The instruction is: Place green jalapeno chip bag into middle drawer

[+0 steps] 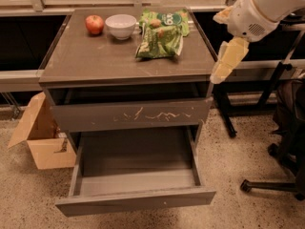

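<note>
The green jalapeno chip bag lies on the cabinet top, right of centre, with white lettering along its left edge. Its far end is partly under or against a second green bag. The middle drawer is pulled open below, and its grey floor is bare. My gripper hangs pointing downward just off the right edge of the cabinet top. It is to the right of the bag, apart from it, and holds nothing.
A second green bag with a round dark logo, a white bowl and a red apple sit at the back of the top. The scratched drawer front is closed. A cardboard box stands left; chair legs right.
</note>
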`<control>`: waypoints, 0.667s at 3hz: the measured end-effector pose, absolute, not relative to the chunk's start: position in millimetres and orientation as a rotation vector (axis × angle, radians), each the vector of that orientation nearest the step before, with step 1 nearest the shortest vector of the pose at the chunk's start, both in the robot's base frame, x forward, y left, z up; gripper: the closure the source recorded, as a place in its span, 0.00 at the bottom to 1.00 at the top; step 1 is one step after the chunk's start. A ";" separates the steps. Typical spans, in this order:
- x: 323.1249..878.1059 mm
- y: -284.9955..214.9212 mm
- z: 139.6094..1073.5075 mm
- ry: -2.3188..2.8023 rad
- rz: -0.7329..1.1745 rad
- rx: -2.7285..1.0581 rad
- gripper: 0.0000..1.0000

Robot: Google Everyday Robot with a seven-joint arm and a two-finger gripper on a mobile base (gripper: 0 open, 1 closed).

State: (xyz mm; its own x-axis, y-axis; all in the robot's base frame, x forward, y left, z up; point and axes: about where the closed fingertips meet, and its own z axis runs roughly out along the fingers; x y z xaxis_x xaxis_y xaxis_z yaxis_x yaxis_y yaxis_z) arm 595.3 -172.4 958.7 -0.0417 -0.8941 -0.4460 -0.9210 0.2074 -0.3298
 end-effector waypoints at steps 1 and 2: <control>658.5 -157.0 943.1 1.787 0.069 -1.685 0.00; 707.1 -142.6 926.5 1.698 0.081 -1.663 0.00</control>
State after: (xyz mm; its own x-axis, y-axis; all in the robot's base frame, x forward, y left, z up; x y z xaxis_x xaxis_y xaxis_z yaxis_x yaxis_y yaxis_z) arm 707.1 -142.6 926.5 0.1202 -0.8365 -0.5346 -0.8836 0.1554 -0.4417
